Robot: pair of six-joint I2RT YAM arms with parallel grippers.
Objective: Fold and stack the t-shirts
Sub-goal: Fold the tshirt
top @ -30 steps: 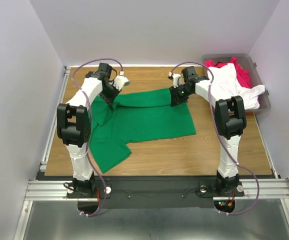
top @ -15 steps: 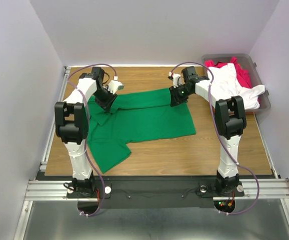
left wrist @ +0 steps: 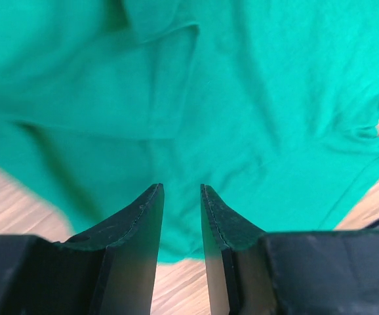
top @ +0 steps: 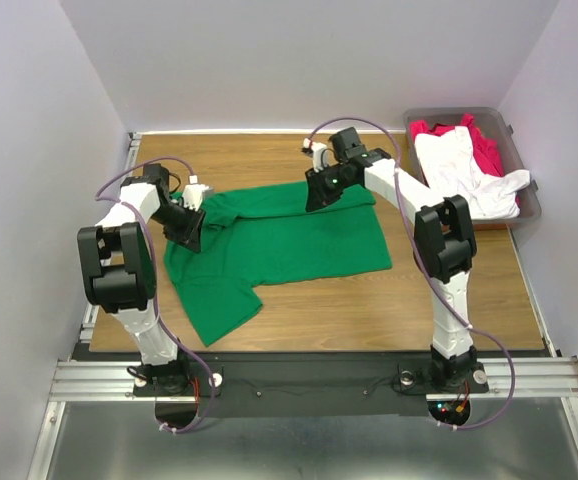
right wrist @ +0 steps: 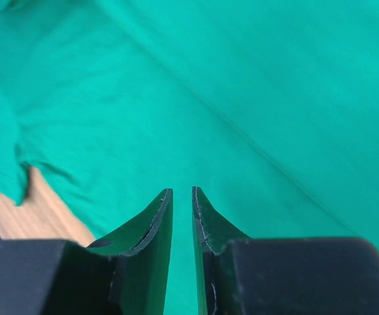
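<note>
— Looking at the green t-shirt, where does it lie and which way does it run?
— Flat on the table, under both pincers. Its long axis runs side to side. The end with 1 sleeve spread toward the arm bases lies below the left gripper, and the straight hem is out past the right gripper.
— And the pincers?
— Both sit just above the cloth with their jaws slightly parted. Neither wrist view shows any fabric between them.
— Anything in the way?
— Nothing between the 2 pincers but green cloth. Well to the right of the right gripper, the white t-shirt drapes over the bin, covering most of the red t-shirt.
</note>
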